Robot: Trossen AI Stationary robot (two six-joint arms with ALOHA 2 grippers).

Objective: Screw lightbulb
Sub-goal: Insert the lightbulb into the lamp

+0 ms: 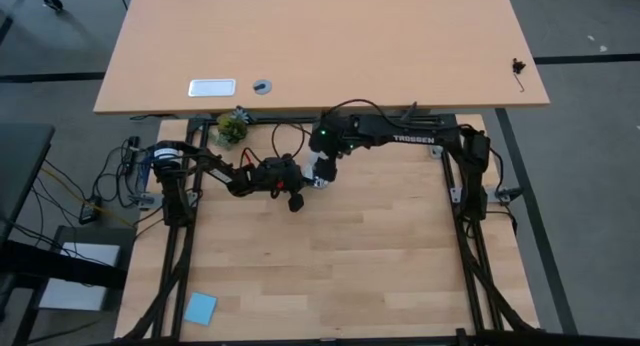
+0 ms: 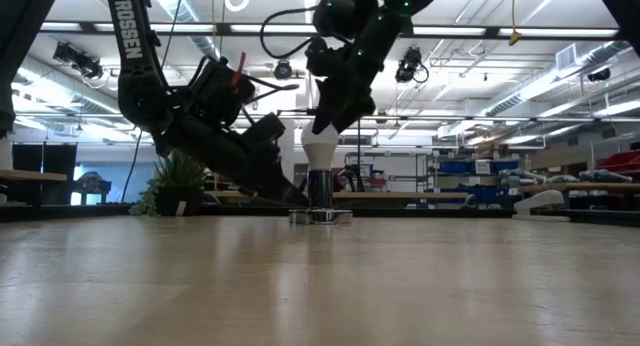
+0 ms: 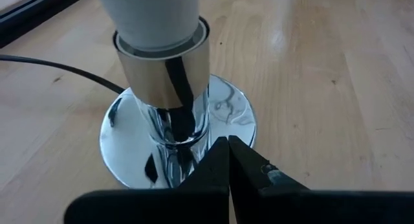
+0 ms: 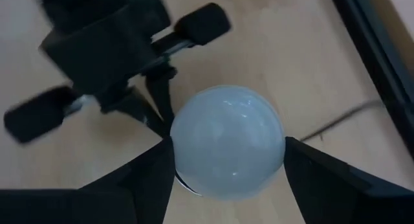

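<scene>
The white lightbulb [image 2: 321,148] stands upright with its base in the chrome socket [image 3: 165,68]. The socket rises from a round chrome base disc [image 3: 123,146] that lies flat on the wooden table. My right gripper [image 4: 226,160] comes down over the bulb's globe [image 4: 226,140], one finger on each side; in the high view it is at mid-table [image 1: 321,172]. My left gripper [image 3: 228,149] is shut and low, just left of the socket [image 1: 296,198], with its tips on the base disc. My left gripper presses its shut fingertips [image 3: 220,160] on the base disc's edge [image 3: 242,130], slanting down from the table's left. The disc lies flat on the table. My right gripper pinches the bulb's round globe between its two fingers [image 4: 155,175], slanting steeply down from above. The pads meet the globe's two opposite sides [image 4: 184,143]. The bulb stands upright in the socket.
A black cord [image 3: 58,65] runs from the socket across the table. A small plant [image 1: 232,128] stands at the far left edge, and a blue note [image 1: 200,308] lies near the front left corner. Another table [image 1: 320,46] stands behind.
</scene>
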